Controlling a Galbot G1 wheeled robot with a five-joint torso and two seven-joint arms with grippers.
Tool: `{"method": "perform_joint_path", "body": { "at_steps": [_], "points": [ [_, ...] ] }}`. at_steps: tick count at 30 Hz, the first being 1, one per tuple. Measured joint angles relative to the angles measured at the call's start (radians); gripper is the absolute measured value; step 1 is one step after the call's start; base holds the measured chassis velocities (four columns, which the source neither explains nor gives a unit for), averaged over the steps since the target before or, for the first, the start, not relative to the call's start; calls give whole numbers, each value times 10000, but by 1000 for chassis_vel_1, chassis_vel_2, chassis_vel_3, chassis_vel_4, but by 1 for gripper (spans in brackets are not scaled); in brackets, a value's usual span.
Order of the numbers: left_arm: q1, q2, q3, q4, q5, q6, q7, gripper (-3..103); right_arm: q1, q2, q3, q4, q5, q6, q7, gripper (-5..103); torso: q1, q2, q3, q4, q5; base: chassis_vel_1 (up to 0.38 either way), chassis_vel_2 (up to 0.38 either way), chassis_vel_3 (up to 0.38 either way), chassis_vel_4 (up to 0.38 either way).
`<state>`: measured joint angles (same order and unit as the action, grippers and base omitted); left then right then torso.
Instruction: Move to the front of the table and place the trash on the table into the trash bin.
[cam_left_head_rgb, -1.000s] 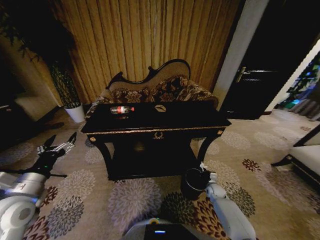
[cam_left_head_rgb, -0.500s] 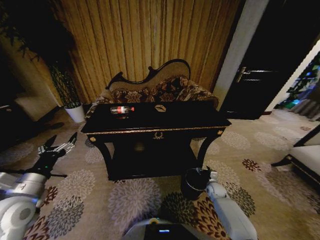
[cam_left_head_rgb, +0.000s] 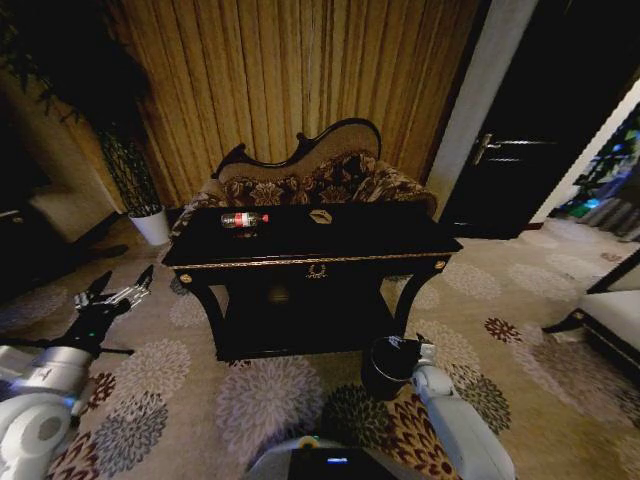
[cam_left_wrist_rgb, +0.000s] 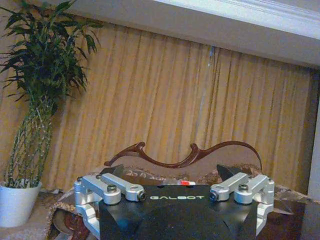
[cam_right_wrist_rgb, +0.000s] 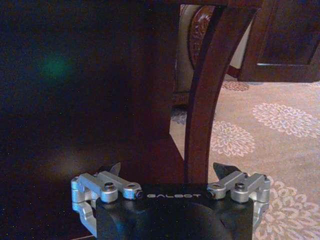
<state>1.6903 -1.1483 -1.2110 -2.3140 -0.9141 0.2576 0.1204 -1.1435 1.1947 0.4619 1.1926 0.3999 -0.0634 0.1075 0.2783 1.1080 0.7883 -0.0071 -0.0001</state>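
Note:
The black table (cam_left_head_rgb: 400, 240) with gold trim stands straight ahead of me. On its top lie a clear bottle with a red label (cam_left_head_rgb: 243, 219) and a small brown box (cam_left_head_rgb: 320, 215). The dark round trash bin (cam_left_head_rgb: 385, 368) sits on the carpet by the table's front right leg (cam_right_wrist_rgb: 202, 100). My right gripper (cam_left_head_rgb: 425, 350) hangs low over the bin; in the right wrist view it (cam_right_wrist_rgb: 169, 168) is open and holds nothing. My left gripper (cam_left_head_rgb: 115, 295) is out to the left of the table, and it (cam_left_wrist_rgb: 171, 171) is open and holds nothing.
A curvy-backed floral sofa (cam_left_head_rgb: 310, 175) stands behind the table before tan curtains (cam_left_head_rgb: 290, 70). A plant in a white pot (cam_left_head_rgb: 152, 225) is at the back left. A dark door (cam_left_head_rgb: 520, 150) is at the right, and a seat edge (cam_left_head_rgb: 610, 320) at the far right. Patterned carpet surrounds the table.
My right arm has edged slightly to the right over the bin. The table, the trash and my left arm look the same.

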Motion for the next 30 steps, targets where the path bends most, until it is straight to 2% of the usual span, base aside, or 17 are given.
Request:
{"method": "perform_joint_path", "body": {
  "at_steps": [13,17,23,25,27,30],
  "points": [
    [-26,62,-12,23,-14,-27,-1,100,-163,-110,168,574,198,-199,212,100,0,0,0,-1,1,0,0,0,0],
    [-24,61,-15,22,-17,-81,-4,100,-505,-352,544,2104,924,-424,226,100,0,0,0,-1,0,0,0,0,0],
    [-21,51,-15,2,-11,-123,-9,100,-795,-602,851,3848,1002,-416,238,100,0,0,0,1,0,0,0,0,0],
    [-19,52,-53,1,-10,-126,-23,100,-1000,-858,901,5064,1217,-422,272,100,0,0,0,0,0,0,0,0,0],
    [-18,54,-58,4,-10,-128,-23,100,-1043,-922,902,5327,1268,-451,294,100,0,0,0,0,0,0,0,0,0],
    [-18,56,-60,24,1,-129,-87,100,-1230,-1194,808,6884,1675,-1007,825,100,0,0,0,0,0,0,0,0,0]
  ]
}}
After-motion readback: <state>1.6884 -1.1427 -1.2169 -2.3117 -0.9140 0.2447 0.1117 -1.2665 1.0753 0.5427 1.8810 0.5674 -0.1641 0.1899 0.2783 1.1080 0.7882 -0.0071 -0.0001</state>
